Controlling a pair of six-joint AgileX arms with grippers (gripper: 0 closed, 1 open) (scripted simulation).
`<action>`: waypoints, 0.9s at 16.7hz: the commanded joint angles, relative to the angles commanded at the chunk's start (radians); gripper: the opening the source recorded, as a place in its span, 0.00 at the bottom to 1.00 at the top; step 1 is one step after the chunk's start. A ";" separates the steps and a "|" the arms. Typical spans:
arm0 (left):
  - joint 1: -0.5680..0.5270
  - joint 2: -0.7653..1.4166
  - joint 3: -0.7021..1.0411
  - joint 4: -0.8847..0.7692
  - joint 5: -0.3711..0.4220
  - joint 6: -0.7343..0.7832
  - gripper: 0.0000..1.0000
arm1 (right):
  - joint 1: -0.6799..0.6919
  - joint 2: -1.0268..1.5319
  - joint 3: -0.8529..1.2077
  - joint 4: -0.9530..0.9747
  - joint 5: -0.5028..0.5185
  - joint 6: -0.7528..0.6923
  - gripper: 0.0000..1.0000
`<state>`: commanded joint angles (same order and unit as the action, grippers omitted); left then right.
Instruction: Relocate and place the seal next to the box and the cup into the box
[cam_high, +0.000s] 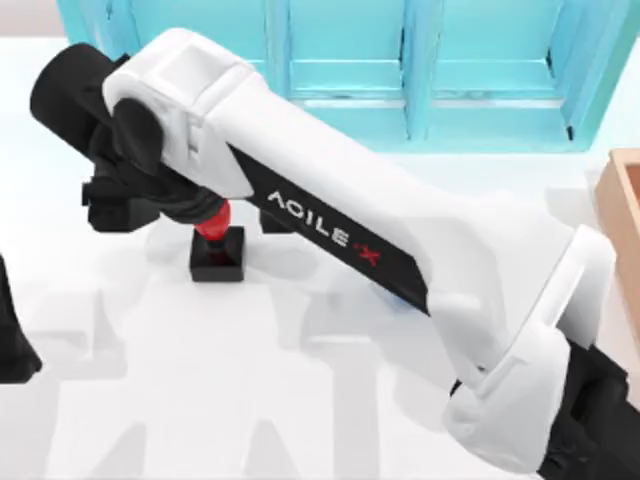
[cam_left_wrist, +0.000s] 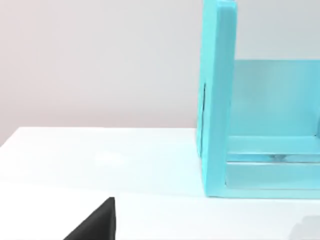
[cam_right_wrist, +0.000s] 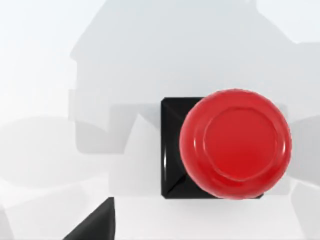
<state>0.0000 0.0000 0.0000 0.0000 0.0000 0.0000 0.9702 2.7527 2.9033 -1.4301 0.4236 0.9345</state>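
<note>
Reaching across the table (cam_high: 300, 400) toward its left side, my right arm holds its gripper (cam_high: 190, 205) directly above the seal (cam_high: 218, 245), which stands upright on the surface. Whether that gripper is released or clenched, I cannot tell. The box (cam_high: 625, 200) sits at the right edge.

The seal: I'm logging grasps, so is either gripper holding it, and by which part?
Neither gripper is holding it. The right gripper is right above the seal, at its red knob.

Arm lettering: you can read "AGILE X" in white on the black panel of the right arm (cam_high: 330, 235), the final X red.
Other text: you'll find none readable.
</note>
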 joint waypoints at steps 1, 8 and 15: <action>0.000 0.000 0.000 0.000 0.000 0.000 1.00 | 0.000 0.000 0.000 0.000 0.000 0.000 1.00; 0.000 0.000 0.000 0.000 0.000 0.000 1.00 | -0.018 0.036 -0.002 0.041 -0.004 -0.018 1.00; 0.000 0.000 0.000 0.000 0.000 0.000 1.00 | -0.058 0.141 -0.001 0.164 -0.015 -0.059 1.00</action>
<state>0.0000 0.0000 0.0000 0.0000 0.0000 0.0000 0.9122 2.8938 2.9021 -1.2663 0.4088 0.8752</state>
